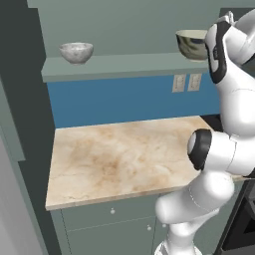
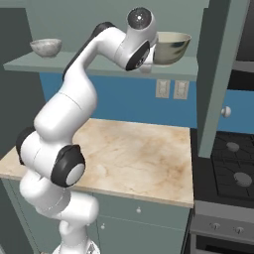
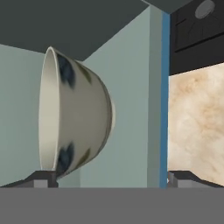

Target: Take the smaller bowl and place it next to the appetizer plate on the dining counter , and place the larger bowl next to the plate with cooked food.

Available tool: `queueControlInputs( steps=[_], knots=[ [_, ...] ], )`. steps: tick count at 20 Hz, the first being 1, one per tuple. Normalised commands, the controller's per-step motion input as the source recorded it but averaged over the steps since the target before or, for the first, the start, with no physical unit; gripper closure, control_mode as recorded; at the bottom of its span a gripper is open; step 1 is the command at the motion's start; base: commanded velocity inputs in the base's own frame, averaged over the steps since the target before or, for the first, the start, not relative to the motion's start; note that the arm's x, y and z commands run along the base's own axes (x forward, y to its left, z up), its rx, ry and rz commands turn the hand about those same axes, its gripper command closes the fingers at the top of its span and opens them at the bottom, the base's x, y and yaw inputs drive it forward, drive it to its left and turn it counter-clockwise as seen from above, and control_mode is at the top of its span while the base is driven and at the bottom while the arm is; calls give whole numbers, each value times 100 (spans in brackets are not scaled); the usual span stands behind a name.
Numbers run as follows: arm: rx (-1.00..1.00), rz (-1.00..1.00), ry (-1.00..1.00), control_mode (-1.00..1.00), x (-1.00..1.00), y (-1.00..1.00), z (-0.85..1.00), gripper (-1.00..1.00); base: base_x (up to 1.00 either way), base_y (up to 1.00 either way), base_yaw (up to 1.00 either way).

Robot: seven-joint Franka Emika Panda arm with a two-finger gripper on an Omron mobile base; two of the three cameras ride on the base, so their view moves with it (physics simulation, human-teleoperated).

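Currently: marble counter [image 1: 114, 159] nearest the base, bare top; stove [image 2: 230, 168] butts against its right edge in the right base view. Two wall outlets [image 2: 171, 89] sit on the blue backsplash [image 1: 124, 99] behind the counter's far edge. Above that, a grey-green shelf [image 1: 114, 65] carries both bowls. Smaller bowl [image 1: 76, 52], pale and marbled, stands upright near the shelf's left end. Larger bowl [image 2: 171, 48], cream with dark blotches, stands toward the shelf's right end, well apart from the smaller one.

Arm is raised to shelf height, hand right at the larger bowl's left side. Hand view is rolled, so the larger bowl [image 3: 74, 116] shows sideways, rim to the left. Gripper [image 3: 111, 179] is spread wide: one fingertip [image 3: 43, 178] just under the bowl's rim, the other [image 3: 181, 177] far off past the bowl's base. Can't tell if the near fingertip touches the rim. Nothing held.
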Motion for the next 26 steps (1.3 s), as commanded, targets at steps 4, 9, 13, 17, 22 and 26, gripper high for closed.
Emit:
queueControlInputs(
  steps=[4, 9, 13, 17, 22, 26],
  knots=[
    [1, 1, 0, -100, 28, -14, 3, -100, 0, 0, 0],
    [1, 2, 0, -100, 22, -20, 7, -100, 0, 0, 0],
    [0, 2, 0, -100, 29, -13, 3, -100, 0, 0, 0],
    [0, 1, 1, -100, 33, -8, 0, -100, 0, 0, 0],
    [0, 0, 0, -100, 48, -8, 0, -100, 0, 0, 0],
    [0, 1, 0, -100, 34, -7, 0, -100, 0, 0, 0]
  ],
)
